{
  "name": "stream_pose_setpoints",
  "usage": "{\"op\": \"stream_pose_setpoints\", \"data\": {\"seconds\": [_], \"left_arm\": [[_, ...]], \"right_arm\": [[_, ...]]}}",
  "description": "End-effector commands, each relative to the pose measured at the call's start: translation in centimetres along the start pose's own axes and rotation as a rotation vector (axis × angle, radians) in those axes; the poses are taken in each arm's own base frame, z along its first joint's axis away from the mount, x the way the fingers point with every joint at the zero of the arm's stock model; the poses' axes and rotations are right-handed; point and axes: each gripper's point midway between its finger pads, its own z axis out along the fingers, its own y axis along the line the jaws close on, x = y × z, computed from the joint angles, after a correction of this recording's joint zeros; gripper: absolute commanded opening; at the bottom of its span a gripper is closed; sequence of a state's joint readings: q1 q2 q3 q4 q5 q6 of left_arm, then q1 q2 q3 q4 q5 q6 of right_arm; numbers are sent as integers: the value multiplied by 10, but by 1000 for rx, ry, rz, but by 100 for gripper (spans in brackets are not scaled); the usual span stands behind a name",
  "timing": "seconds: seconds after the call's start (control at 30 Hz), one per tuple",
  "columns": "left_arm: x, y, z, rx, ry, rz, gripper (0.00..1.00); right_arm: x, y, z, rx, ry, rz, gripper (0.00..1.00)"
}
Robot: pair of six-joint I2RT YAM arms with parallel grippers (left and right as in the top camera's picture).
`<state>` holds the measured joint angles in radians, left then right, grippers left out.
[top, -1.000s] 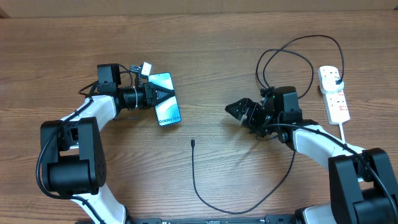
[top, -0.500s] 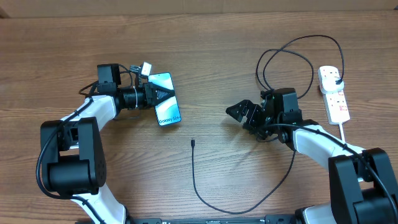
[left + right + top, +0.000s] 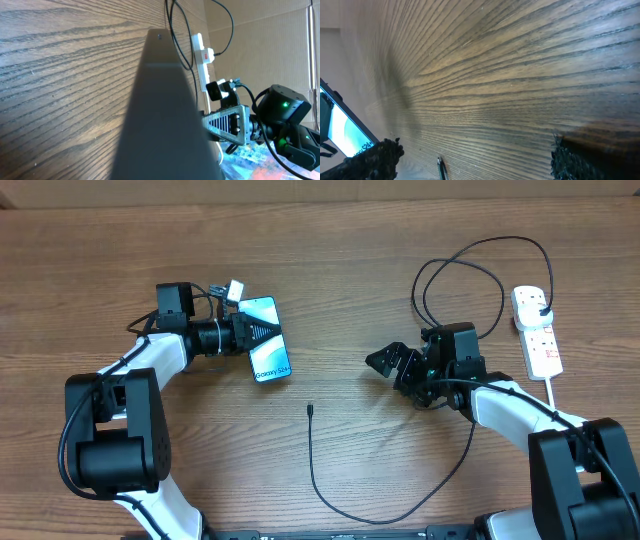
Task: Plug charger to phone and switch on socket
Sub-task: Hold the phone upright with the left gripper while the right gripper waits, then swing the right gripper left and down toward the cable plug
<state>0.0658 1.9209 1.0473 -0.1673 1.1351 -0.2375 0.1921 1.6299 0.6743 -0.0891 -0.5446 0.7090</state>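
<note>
A brown wood-grain table (image 3: 330, 250) fills the overhead view, with plain cardboard (image 3: 265, 45) standing behind it. In the upper left of the frame lies the phone (image 3: 270, 345), its pale blue screen lit and facing up, set at a slight angle. The left gripper (image 3: 268, 331) reaches in from the left, its tapered black fingers closed tight on the phone's left side. Right of centre, the right gripper (image 3: 390, 368) has its jaws spread wide over bare wood and holds nothing; its wrist view shows wood grain and the charger's tip between the two fingertips. The charger (image 3: 311, 455) is a thin black cable. Its connector tip (image 3: 311, 410) lies loose on the table at centre, between the two grippers and touching neither, well apart from the phone. From there the cable curves down to the lower edge of the frame, rises under the right arm, and loops across the upper right. At the far right lies the socket (image 3: 538, 340), a white strip with a white plug (image 3: 540, 302) in its upper outlet and a thick white cord (image 3: 552, 392) trailing down.
</note>
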Motion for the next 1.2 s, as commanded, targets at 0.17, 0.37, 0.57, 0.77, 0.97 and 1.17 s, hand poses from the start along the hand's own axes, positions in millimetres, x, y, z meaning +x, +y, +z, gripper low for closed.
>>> {"op": "stream_pose_setpoints", "data": {"seconds": [0.17,0.37,0.57,0.77,0.97,1.17], "left_arm": [[-5,-14,-4,20,-10,22,4],[-5,-14,-4,20,-10,21,4],[-5,-14,-4,20,-10,21,4],[-5,-14,-4,20,-10,21,4],[-5,-14,-4,20,-10,21,4],[-5,-14,-4,21,-10,21,4]], "right_arm": [[-2,-8,1,38,-16,5,100],[-1,-8,1,41,-13,8,100],[1,-10,1,48,-6,14,100],[1,-11,1,51,-4,16,100],[11,-12,0,51,40,36,98],[26,3,-1,13,123,-13,4]]}}
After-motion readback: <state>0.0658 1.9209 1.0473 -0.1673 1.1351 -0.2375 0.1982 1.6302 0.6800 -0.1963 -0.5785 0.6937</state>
